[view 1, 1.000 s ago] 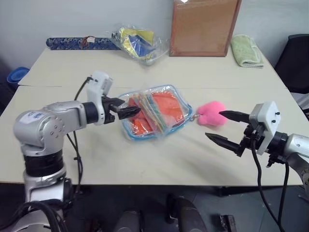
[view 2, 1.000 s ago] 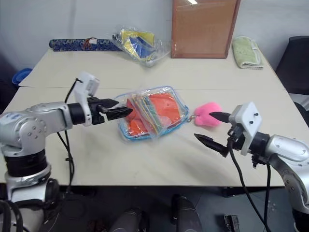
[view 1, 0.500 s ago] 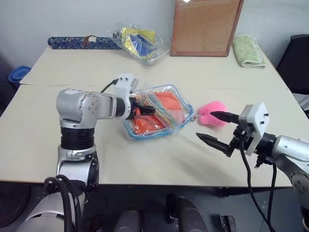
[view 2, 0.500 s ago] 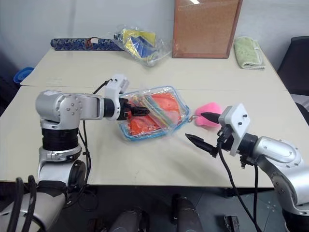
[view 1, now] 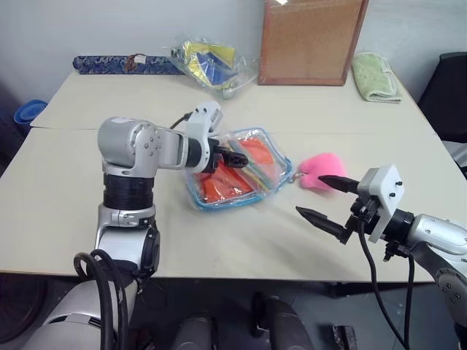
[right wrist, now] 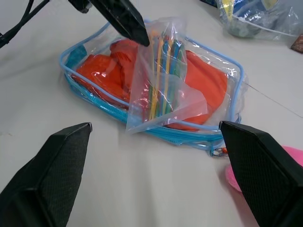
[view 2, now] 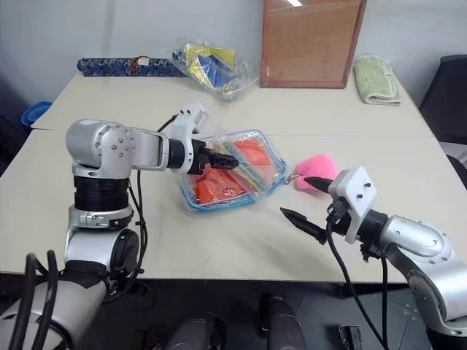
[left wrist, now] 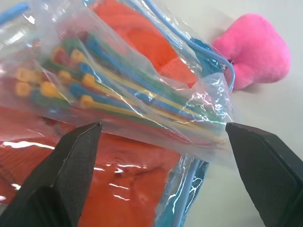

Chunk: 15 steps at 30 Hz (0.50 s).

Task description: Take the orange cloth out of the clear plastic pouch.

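A big pale table (view 1: pixel 306 248) stands by a grey wall. The clear plastic pouch (view 1: pixel 271 177) with its light blue edge lies flat near the middle of the table. The orange cloth (view 1: pixel 222 188) is inside the pouch, all bunched up. A small clear bag of coloured sticks (right wrist: pixel 163 90) lies on top of the pouch, across its middle.

A fluffy pink pom-pom (view 1: pixel 319 170) sits on the table just beside the pouch, on the robot's right, joined to it by a little clip.

The left gripper (view 1: pixel 238 156) is over the pouch, with its tips right at the stick bag. Its two black fingers are spread wide and hold nothing. In the left wrist view the stick bag and the orange cloth lie between the two fingers (left wrist: pixel 61 175).

The right gripper (view 1: pixel 325 198) is near the pouch, on the pom-pom side and closer to the robot. It points toward the pouch. Its fingers are spread wide too, and they are empty. One tip is very near the pom-pom.

Far behind the pouch, by the wall, stand a brown cork board (view 1: pixel 310 40), a pale green folded towel (view 1: pixel 372 75), a clear bag with yellow and blue things (view 1: pixel 211 64) and a long dark blue patterned roll (view 1: pixel 120 65).
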### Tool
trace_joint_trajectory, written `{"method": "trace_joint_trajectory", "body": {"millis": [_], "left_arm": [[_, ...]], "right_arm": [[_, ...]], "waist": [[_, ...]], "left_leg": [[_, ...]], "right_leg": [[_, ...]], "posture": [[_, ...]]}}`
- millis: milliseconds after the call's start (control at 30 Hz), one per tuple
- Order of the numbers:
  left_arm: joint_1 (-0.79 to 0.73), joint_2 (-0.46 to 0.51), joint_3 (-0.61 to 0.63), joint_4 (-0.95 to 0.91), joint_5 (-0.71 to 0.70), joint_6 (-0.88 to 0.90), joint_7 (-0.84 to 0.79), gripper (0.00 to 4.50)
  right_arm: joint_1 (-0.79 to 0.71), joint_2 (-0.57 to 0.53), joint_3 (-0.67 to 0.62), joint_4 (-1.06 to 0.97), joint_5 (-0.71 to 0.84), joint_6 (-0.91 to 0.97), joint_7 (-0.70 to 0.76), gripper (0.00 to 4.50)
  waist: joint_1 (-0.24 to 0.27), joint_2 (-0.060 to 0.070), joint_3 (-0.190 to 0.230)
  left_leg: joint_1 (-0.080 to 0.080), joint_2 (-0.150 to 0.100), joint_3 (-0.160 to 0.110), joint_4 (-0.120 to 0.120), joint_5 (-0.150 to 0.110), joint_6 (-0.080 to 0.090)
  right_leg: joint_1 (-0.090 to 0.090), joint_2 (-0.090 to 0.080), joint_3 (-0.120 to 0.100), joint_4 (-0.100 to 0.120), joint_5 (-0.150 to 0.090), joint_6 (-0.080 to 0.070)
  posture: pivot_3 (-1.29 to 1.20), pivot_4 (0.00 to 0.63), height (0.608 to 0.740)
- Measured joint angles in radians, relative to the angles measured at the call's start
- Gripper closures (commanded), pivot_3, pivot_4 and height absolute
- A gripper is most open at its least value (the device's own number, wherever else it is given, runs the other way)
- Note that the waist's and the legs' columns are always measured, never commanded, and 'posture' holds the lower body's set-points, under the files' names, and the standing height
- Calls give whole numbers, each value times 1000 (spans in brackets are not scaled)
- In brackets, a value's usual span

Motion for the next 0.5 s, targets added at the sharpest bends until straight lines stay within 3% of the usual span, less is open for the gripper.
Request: {"method": "trace_joint_trajectory", "body": {"millis": [267, 367, 500], "left_arm": [[-30, -23, -60, 178, 57, -158, -10, 36], [-41, -35, -60, 226, 73, -208, -12, 625], [-50, -55, -57, 281, 92, -243, -11, 1816]], "right_arm": [[25, 0, -16, -20, 1, -1, -14, 0], [35, 8, -20, -36, 2, -1, -24, 0], [36, 20, -20, -42, 2, -1, -36, 0]], "waist": [[0, 0, 0], [0, 0, 0], [0, 0, 0]], "left_leg": [[0, 0, 0, 0, 0, -1], [0, 0, 0, 0, 0, -1], [0, 0, 0, 0, 0, -1]], "right_leg": [[0, 0, 0, 0, 0, 0], [0, 0, 0, 0, 0, 0], [0, 1, 0, 0, 0, 0]], "posture": [[0, 150, 740], [0, 150, 740], [0, 150, 740]]}}
